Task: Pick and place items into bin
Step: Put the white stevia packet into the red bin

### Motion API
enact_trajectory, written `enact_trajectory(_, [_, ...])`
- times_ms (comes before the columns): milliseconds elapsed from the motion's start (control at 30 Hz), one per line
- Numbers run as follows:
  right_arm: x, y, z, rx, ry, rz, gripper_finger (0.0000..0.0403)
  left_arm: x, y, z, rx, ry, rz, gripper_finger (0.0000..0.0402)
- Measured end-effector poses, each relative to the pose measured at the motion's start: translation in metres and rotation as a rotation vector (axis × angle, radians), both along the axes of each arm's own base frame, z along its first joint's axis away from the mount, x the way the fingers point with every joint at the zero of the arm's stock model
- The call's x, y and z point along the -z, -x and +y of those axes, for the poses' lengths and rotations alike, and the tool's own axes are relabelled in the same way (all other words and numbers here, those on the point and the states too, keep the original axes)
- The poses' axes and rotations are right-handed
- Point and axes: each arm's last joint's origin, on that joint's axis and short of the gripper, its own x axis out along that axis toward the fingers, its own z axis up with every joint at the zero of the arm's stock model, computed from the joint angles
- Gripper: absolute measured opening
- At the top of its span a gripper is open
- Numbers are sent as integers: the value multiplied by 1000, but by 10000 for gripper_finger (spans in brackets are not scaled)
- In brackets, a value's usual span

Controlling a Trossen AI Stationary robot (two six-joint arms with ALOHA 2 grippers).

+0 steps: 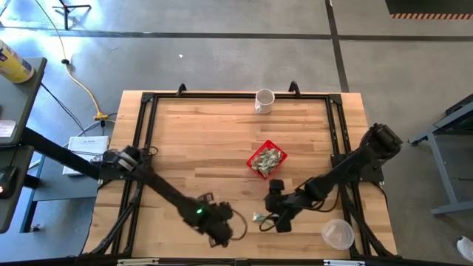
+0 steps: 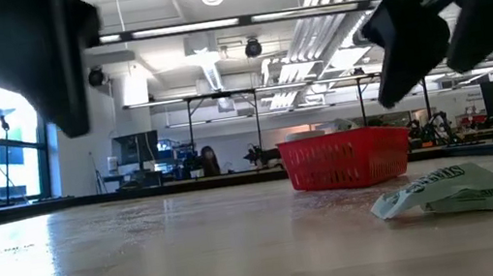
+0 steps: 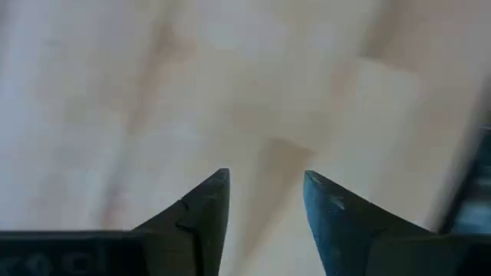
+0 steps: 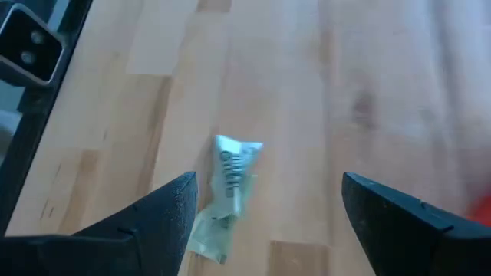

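Crumpled note (image 4: 229,193) lies under the wide-open right gripper (image 4: 268,201); left gripper (image 3: 265,201) hovers parted, empty

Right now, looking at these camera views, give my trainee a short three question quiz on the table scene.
1. True or false: the red basket already holds paper pieces.
2. Which pincer has the loose paper piece lying between its open fingers? A left pincer B right pincer
3. Fill in: the white mug stands near the table's ____ edge, far from both arms.

Key: 1 true; 2 B; 3 far
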Motion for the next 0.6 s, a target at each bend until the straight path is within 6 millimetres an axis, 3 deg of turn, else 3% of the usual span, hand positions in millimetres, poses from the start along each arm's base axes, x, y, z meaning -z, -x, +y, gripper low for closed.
enact_trajectory(100, [10, -8, 6, -25, -12, 16, 312, -2, 16, -4, -34, 47, -82, 198])
enact_trajectory(300, [20, -24, 18, -16, 23, 43, 312, -3, 40, 9, -88, 115, -310, 198])
enact_trajectory(600, [40, -32, 13, 111, -34, 148, 305, 16, 62, 31, -109, 124, -312, 198])
